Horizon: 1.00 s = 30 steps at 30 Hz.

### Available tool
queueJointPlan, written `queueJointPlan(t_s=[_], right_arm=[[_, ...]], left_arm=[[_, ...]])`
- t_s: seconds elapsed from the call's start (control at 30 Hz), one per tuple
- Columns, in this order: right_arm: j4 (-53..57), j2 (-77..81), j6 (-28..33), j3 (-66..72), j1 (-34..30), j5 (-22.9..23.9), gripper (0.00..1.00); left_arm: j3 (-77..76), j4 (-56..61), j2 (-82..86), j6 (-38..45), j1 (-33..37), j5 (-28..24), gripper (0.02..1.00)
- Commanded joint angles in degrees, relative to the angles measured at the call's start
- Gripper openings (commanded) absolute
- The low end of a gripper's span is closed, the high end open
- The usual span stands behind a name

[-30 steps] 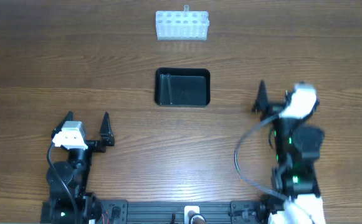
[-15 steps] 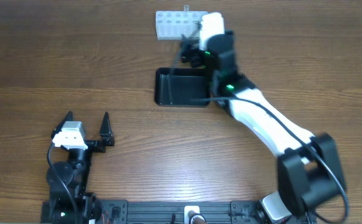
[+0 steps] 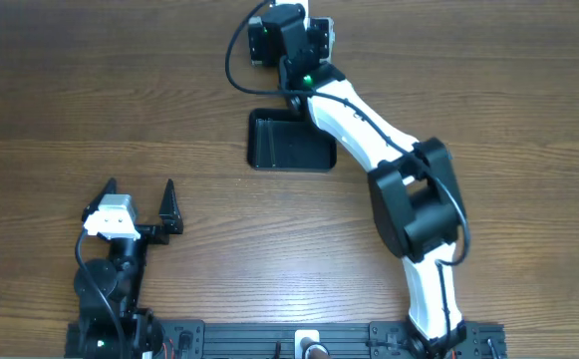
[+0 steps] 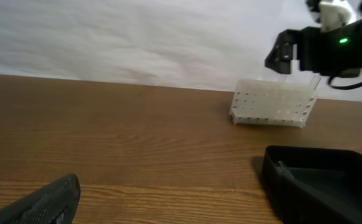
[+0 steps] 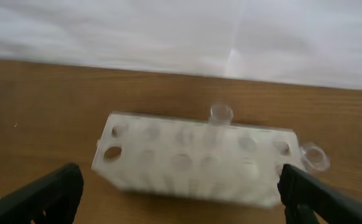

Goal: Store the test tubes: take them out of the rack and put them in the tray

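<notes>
A white translucent test tube rack point(image 5: 193, 165) stands on the wooden table at the far edge. One clear tube point(image 5: 220, 118) rises upright from its back row, and another tube point(image 5: 314, 155) sits at one end. My right gripper point(image 5: 181, 177) hovers open just above and in front of the rack, its dark fingers point(image 5: 43, 199) wide on either side. From above, that gripper point(image 3: 287, 28) covers most of the rack point(image 3: 325, 34). The black tray point(image 3: 291, 140) lies just in front of the rack. My left gripper point(image 3: 140, 189) rests open near the left arm's base, holding nothing.
The left wrist view shows the rack point(image 4: 271, 106), the tray point(image 4: 324, 180) and the right gripper point(image 4: 305, 50) far off. A white wall backs the table. Bare wood surrounds the tray on all sides.
The right arm has swung from the table's right side across the tray to the rack at the back. The left arm has not moved.
</notes>
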State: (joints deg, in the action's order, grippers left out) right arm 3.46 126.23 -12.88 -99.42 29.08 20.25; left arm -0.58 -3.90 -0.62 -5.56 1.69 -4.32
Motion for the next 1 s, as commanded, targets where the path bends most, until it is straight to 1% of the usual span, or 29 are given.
queueJointPlan(t_s=[0.03, 0.23, 0.43, 0.7, 0.8, 1.0], right_arm=[[0.0, 5.5, -1.0, -6.3, -0.9, 1.9, 0.993], [-0.5, 9.1, -1.0, -9.4, -2.1, 1.9, 0.991], [-4.7, 10.8, -0.1, -9.4, -2.8, 1.7, 0.993], [-6.0, 11.6, -0.1, -9.4, -3.0, 0.7, 0.930], [-6.1, 11.9, 0.1, -9.4, -3.1, 0.6, 0.862], [-6.4, 12.1, 0.1, -9.4, -3.2, 0.8, 0.693]], left_arm=[[0.2, -0.2, 0.3, 0.7, 0.3, -0.6, 1.000], [0.2, -0.2, 0.3, 0.7, 0.3, -0.6, 1.000], [0.2, -0.2, 0.3, 0.7, 0.3, -0.6, 0.998], [0.2, -0.2, 0.3, 0.7, 0.3, -0.6, 1.000], [0.2, -0.2, 0.3, 0.7, 0.3, -0.6, 1.000], [0.2, -0.2, 0.3, 0.7, 0.3, -0.6, 1.000]])
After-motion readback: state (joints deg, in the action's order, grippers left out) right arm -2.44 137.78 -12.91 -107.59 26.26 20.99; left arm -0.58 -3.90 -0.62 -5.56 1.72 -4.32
